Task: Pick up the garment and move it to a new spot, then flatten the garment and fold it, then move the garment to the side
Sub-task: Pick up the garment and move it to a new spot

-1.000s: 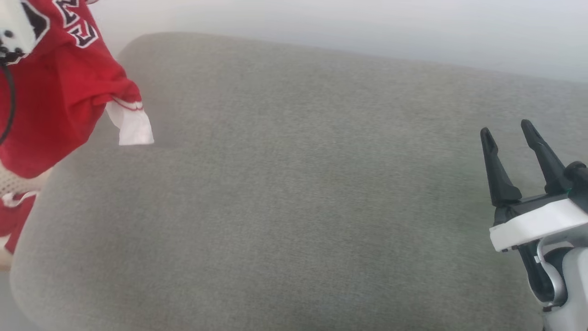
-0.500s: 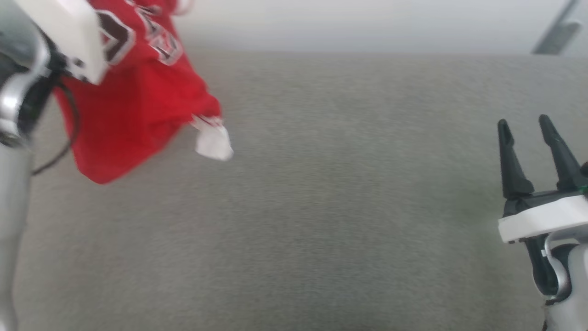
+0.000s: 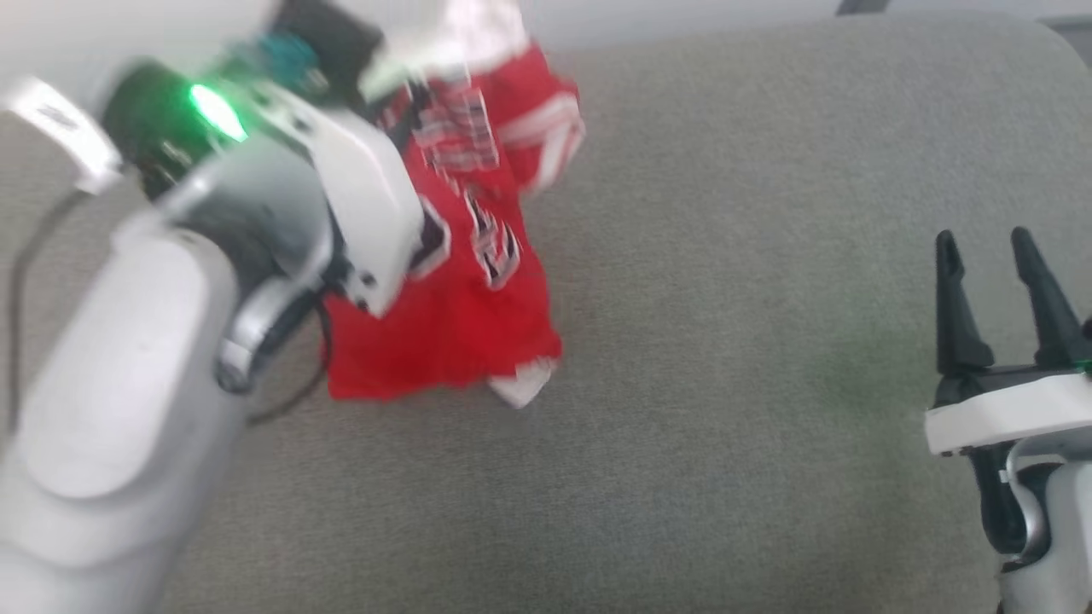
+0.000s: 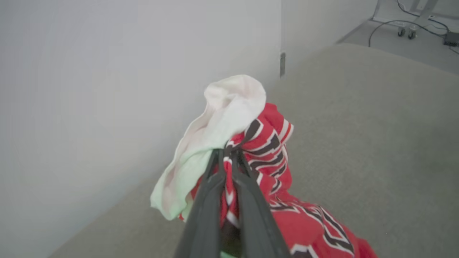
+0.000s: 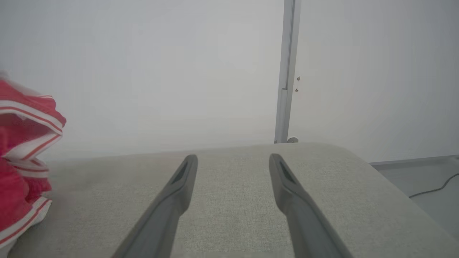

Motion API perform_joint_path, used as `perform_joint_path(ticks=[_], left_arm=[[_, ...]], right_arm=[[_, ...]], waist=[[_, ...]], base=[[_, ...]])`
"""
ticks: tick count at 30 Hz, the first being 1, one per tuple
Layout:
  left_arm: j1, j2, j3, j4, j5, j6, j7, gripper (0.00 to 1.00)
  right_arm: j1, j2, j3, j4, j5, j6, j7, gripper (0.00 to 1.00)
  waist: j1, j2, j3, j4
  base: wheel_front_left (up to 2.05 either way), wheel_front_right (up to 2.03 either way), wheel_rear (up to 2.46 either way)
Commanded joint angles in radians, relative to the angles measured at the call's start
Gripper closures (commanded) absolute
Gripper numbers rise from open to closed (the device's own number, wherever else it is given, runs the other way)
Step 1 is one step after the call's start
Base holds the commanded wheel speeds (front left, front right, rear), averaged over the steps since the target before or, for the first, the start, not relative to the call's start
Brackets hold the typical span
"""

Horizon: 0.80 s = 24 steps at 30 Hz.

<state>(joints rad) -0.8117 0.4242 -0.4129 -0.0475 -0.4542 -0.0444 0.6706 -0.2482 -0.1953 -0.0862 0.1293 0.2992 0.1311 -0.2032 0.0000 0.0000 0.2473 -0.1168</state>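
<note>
The left gripper (image 4: 229, 152) is swinging the garment (image 3: 461, 341) in, clamped tight, closer than before. The right gripper (image 3: 983, 241) is waiting wide open.

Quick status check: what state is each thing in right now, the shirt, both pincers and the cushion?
shirt: bunched up, not flattened or folded, hanging from the left pincer over the cushion.
left pincer: shut on the shirt, pinching white and red cloth.
right pincer: open, holding nothing, well apart from the shirt.
cushion: grey, smooth, lying under both pincers.
</note>
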Motion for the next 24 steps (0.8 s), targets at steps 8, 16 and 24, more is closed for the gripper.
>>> perform_joint_path(ticks=[8, 16, 24], left_arm=[[0.101, -0.028, -0.054, 0.229, -0.015, -0.006, -0.014, 1.00], [0.115, -0.072, -0.088, 0.477, -0.031, -0.026, -0.052, 1.00], [0.090, -0.102, -0.112, 0.644, -0.034, -0.042, -0.082, 1.00]], right_arm=[[-0.028, 0.012, 0.046, 0.046, 0.019, -0.001, -0.029, 0.00], [-0.063, 0.001, 0.086, 0.088, 0.035, -0.001, -0.046, 0.00], [-0.085, -0.012, 0.101, 0.104, 0.039, -0.001, -0.053, 0.00]], waist=[[0.0000, 0.0000, 0.058, -0.036], [0.0000, 0.0000, 0.085, -0.038], [0.0000, 0.0000, 0.088, -0.026]], base=[[0.00, 0.00, 0.00], [0.00, 0.00, 0.00], [0.00, 0.00, 0.00]])
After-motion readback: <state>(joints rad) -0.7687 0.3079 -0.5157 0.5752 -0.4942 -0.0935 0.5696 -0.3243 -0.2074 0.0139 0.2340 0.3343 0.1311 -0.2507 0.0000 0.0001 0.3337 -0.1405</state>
